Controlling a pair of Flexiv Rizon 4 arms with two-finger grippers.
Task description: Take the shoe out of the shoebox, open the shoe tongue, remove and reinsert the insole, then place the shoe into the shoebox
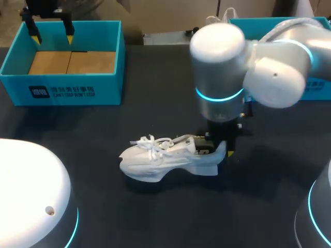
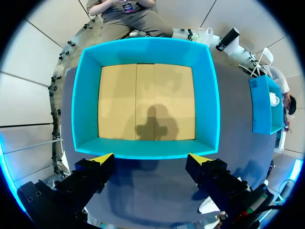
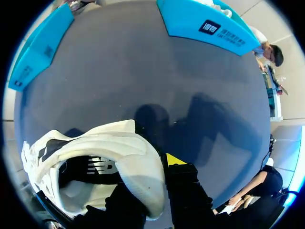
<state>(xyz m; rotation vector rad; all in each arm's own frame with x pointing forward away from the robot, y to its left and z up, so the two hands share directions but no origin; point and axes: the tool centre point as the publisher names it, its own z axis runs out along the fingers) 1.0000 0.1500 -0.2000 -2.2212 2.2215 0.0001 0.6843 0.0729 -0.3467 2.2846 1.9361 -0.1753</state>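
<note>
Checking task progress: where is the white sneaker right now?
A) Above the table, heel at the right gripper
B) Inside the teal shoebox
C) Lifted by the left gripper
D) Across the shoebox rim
A: the white sneaker is held above the dark table with its heel between the right gripper's fingers. The shoebox under the open left gripper holds nothing.

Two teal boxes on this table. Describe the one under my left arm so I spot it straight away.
On the dark table, look past the white shoe to the far left corner, under the left gripper: an open teal box. Unlike the other teal box at far right, half hidden behind the right arm, its bare brown cardboard floor shows in full.
</note>
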